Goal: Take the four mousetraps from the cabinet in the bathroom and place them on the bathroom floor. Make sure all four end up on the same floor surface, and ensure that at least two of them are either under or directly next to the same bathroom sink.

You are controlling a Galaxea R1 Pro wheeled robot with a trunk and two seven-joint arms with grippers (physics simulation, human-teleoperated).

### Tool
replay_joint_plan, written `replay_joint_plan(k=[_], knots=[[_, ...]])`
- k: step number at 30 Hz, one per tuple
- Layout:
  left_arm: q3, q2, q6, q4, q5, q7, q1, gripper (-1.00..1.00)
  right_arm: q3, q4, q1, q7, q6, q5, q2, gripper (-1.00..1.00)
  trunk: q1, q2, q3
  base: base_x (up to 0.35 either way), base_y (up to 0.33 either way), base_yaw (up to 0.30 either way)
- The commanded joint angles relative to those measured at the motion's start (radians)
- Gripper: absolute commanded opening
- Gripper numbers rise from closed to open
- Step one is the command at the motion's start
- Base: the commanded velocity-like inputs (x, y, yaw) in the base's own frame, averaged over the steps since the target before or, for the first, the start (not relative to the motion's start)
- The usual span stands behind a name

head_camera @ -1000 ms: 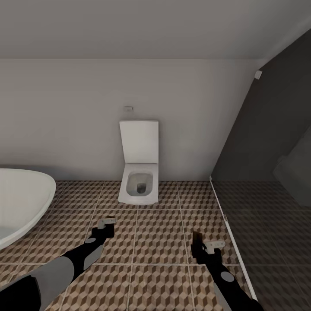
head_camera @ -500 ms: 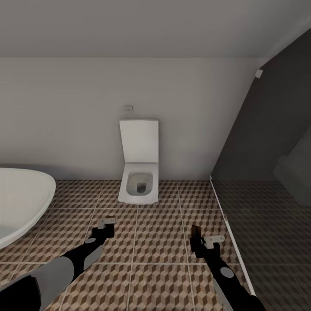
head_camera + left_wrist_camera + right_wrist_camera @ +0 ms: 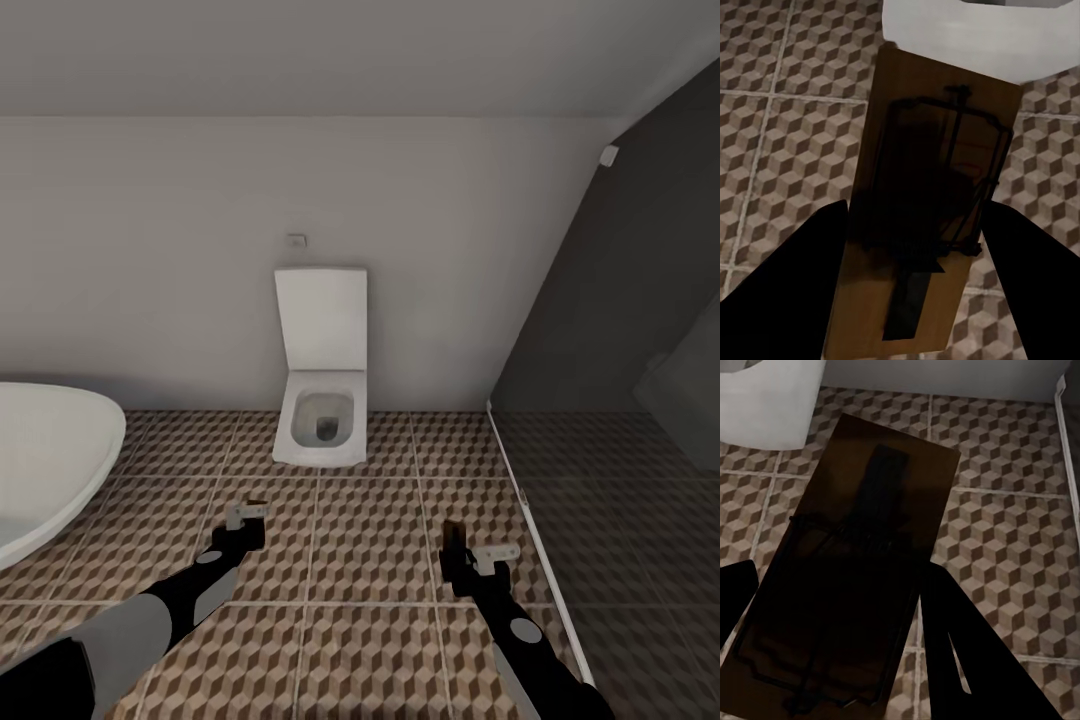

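Note:
Each gripper holds one mousetrap over the bathroom floor [image 3: 370, 560]. My left gripper [image 3: 246, 514] is shut on a tan wooden mousetrap [image 3: 934, 150] with dark wire, which sticks out between its dark fingers [image 3: 791, 289]. My right gripper [image 3: 472, 556] is shut on a second mousetrap [image 3: 870, 532], which looks dark in shadow. In the head view this trap shows as a dark slab [image 3: 452, 545] standing on edge. Both traps hang high above the cube-patterned tiles. The cabinet and the sink are out of view.
A white square toilet [image 3: 320, 420] with its lid up stands against the far wall straight ahead. A white oval bathtub [image 3: 45, 470] is at the left. A dark glass shower partition [image 3: 600, 400] with a white floor rail runs along the right.
The whole picture has shifted slightly, so the camera has moved. Both grippers keep their hold on the traps and stay about where they were.

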Motion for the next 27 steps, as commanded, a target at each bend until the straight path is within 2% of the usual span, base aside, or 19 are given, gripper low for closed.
replay_joint_plan(k=[1,27], knots=[[-0.009,0.001,-0.002,-0.003,0.006,0.008,-0.001,-1.0,0.006,-0.001,-0.001,-0.011,0.001,-0.011,-0.002,-1.0,0.004,-0.009,-0.006,0.0,0.0,0.0],[-0.009,-0.004,-0.004,-0.004,0.006,0.008,-0.001,-1.0,0.006,-0.001,-0.001,-0.011,0.001,-0.011,-0.001,-1.0,0.104,-0.191,-0.128,0.0,0.0,0.0]])
